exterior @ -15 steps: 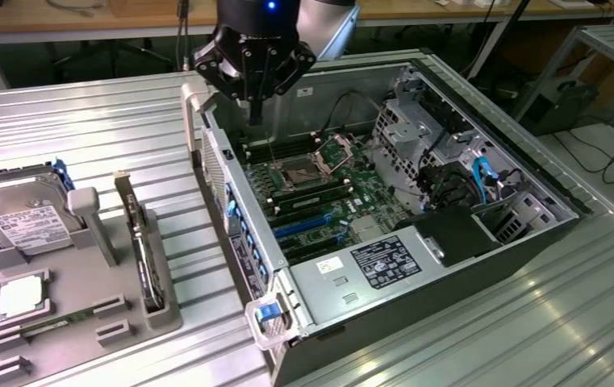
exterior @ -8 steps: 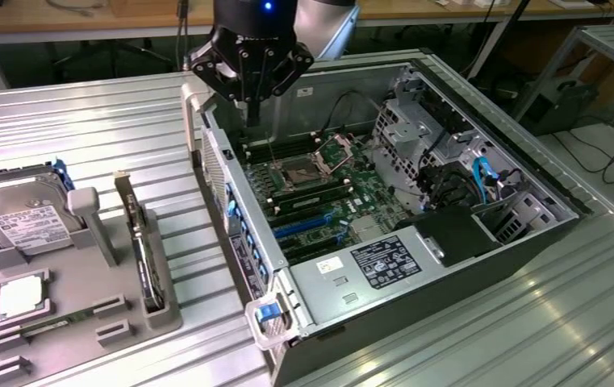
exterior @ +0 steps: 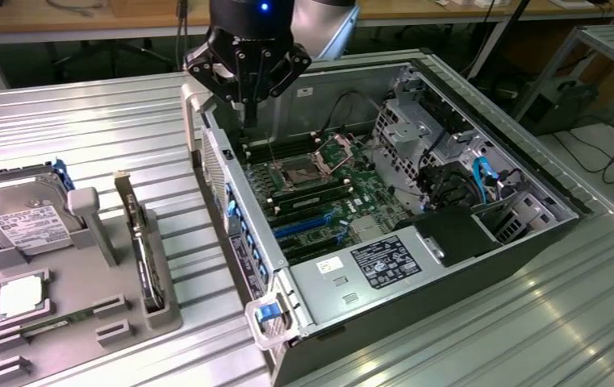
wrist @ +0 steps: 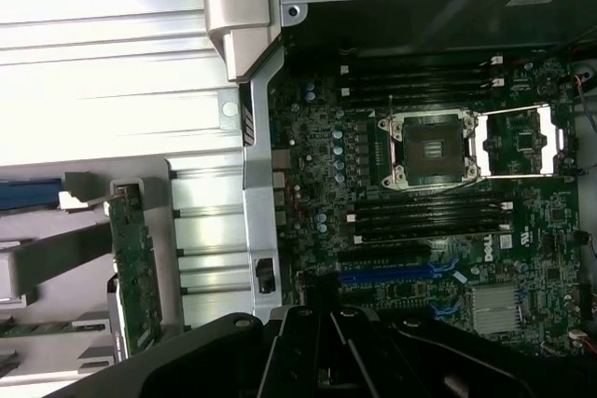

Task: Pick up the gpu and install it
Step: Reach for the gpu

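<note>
The gpu, a thin dark card, stands on its long edge in a slot of the grey holder on the exterior view's left. In the wrist view the gpu shows as a green board edge beside the case wall. My gripper hangs over the far corner of the open computer case, above the motherboard and well apart from the gpu. Its fingers are shut together with nothing between them. The wrist view has the gripper at its bottom edge.
A silver hard drive and a small square chip sit in the same holder. Inside the case are an open CPU socket, memory sticks, cables and a drive cage. The ribbed metal table lies around.
</note>
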Motion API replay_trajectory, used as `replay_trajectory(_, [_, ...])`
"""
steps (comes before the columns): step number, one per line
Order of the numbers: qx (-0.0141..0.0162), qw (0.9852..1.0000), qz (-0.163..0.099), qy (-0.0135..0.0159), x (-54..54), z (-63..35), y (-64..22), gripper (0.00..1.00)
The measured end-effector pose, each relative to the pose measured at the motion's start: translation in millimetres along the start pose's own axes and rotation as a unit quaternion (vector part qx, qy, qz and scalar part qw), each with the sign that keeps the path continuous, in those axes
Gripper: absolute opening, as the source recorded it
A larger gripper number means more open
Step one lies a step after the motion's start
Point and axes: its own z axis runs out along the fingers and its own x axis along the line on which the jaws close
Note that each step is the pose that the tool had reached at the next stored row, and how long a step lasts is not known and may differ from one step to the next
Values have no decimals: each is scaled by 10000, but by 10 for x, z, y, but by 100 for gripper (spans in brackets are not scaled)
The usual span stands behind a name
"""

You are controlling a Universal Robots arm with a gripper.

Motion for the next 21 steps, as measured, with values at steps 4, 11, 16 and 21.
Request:
replay_trajectory(4, [0,10000,0,1,16,-1,-11,11])
replay_trajectory(11, [0,10000,0,2,41,-2,-29,11])
replay_trajectory(16, [0,10000,0,2,64,-3,-42,11])
replay_trajectory(21, [0,10000,0,3,81,-4,-53,11])
